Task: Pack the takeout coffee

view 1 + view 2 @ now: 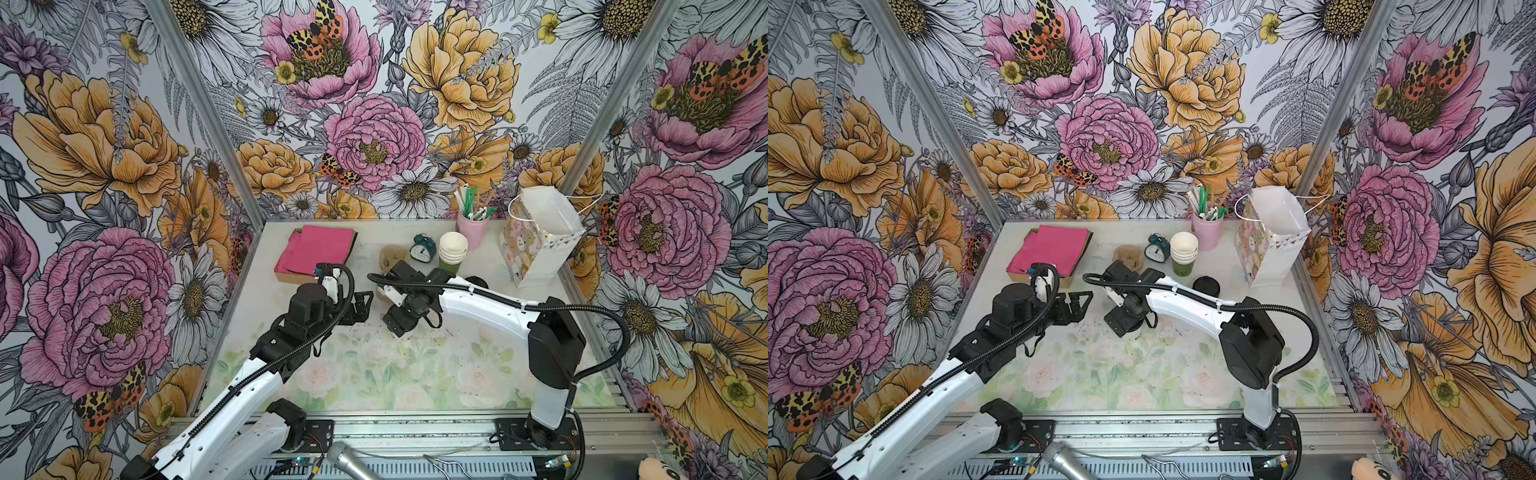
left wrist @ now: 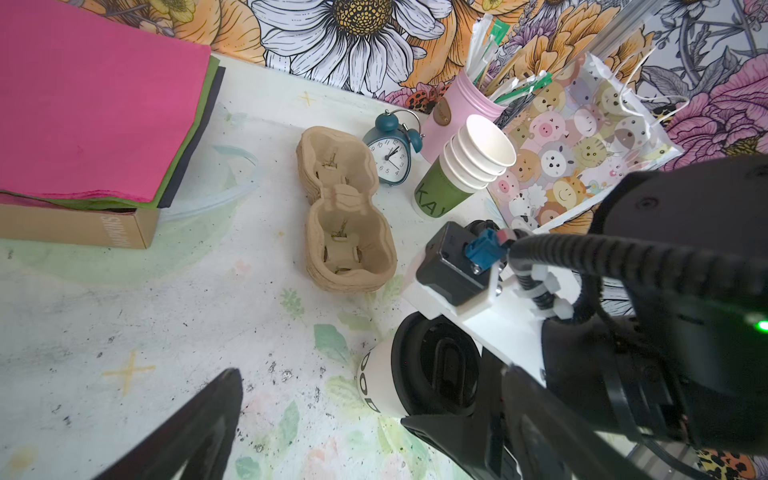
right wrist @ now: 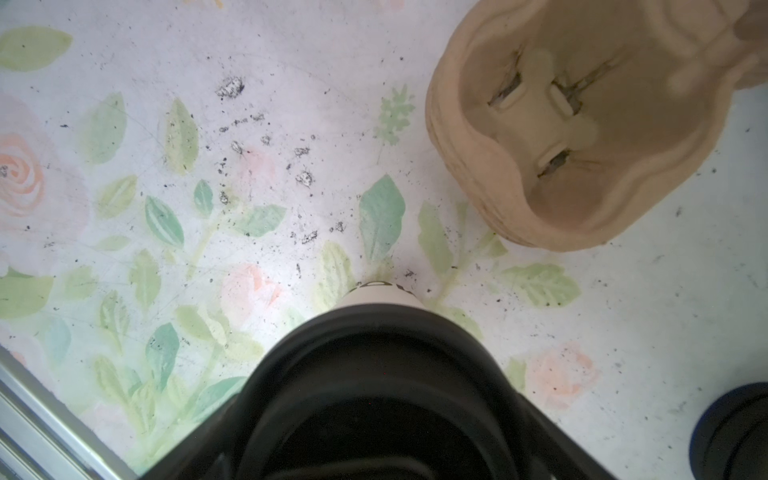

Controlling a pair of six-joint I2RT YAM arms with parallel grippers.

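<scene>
The takeout coffee point(image 2: 436, 365) is a small white paper cup with a black lid, standing mid-table. In both top views it is hidden under my right gripper point(image 1: 392, 316), which points straight down over it. In the right wrist view the black lid point(image 3: 382, 374) fills the space between the jaws of that gripper point(image 3: 382, 457). The dark fingers lie close along both sides of the lid, and I cannot make out whether they press on it. My left gripper point(image 1: 361, 305) hovers just left of the cup, open and holding nothing point(image 2: 365, 415).
A brown pulp cup carrier point(image 1: 392, 255) lies just behind the cup. Behind that stand a teal alarm clock point(image 1: 423, 248), nested cups with a green bottom cup point(image 1: 452, 249) and a pink cup of straws point(image 1: 472, 226). A patterned gift bag point(image 1: 540, 249) stands back right, black lids point(image 1: 1206, 286) beside it, pink napkins point(image 1: 320, 249) back left.
</scene>
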